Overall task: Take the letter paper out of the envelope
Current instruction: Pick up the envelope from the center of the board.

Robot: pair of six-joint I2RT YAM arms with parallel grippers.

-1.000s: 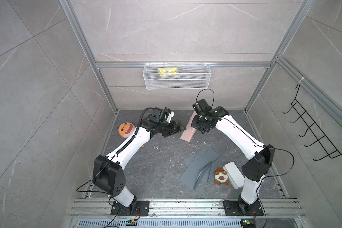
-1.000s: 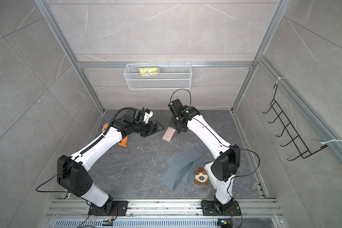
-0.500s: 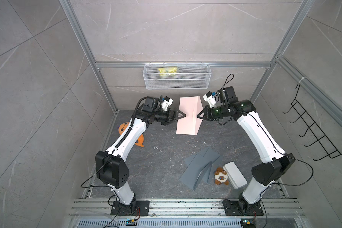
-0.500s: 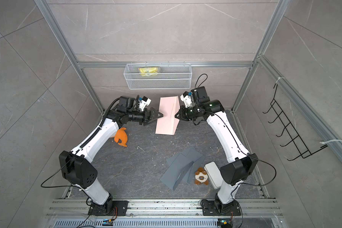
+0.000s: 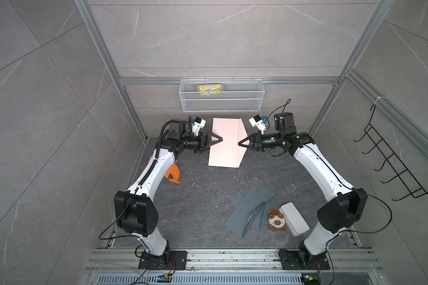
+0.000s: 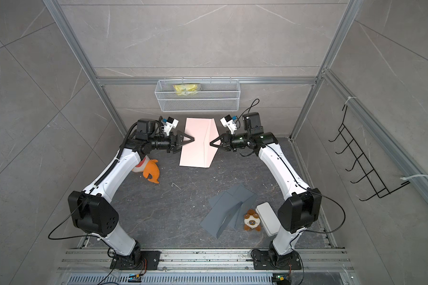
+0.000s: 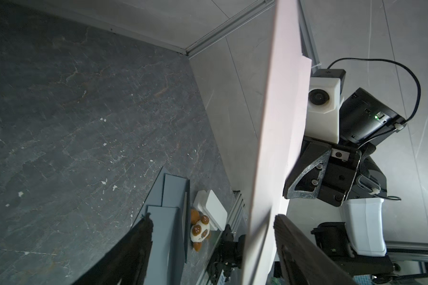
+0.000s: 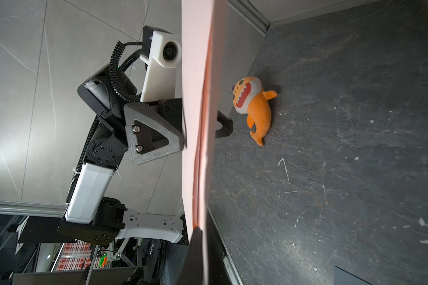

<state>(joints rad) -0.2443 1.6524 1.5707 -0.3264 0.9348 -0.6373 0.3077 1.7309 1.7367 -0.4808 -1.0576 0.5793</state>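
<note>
In both top views one pink envelope (image 5: 226,145) is held aloft at 12 o'clock over the floor (image 5: 195,209), its face to the camera and its flap spread toward 3 o'clock. Two grippers flank it: the left gripper (image 5: 218,140) at its 9 o'clock edge, the right gripper (image 5: 240,143) pinched on the flap at 3 o'clock. One orange plush shark (image 5: 173,174) lies at 9 o'clock. At 5 o'clock lie grey folded sheets (image 5: 252,209), one brown-and-white plush (image 5: 277,221) and one white box (image 5: 294,218), side by side. One wire basket (image 5: 220,106) on the back wall holds one yellow packet (image 5: 209,88). In the left wrist view that arm's jaws stand wide, the envelope's edge between them, close against one finger (image 7: 294,246). In the right wrist view the right finger (image 8: 195,254) presses the flap, and the left arm's fingers (image 8: 153,133) straddle the envelope. Whether the letter paper is inside cannot be told.
</note>
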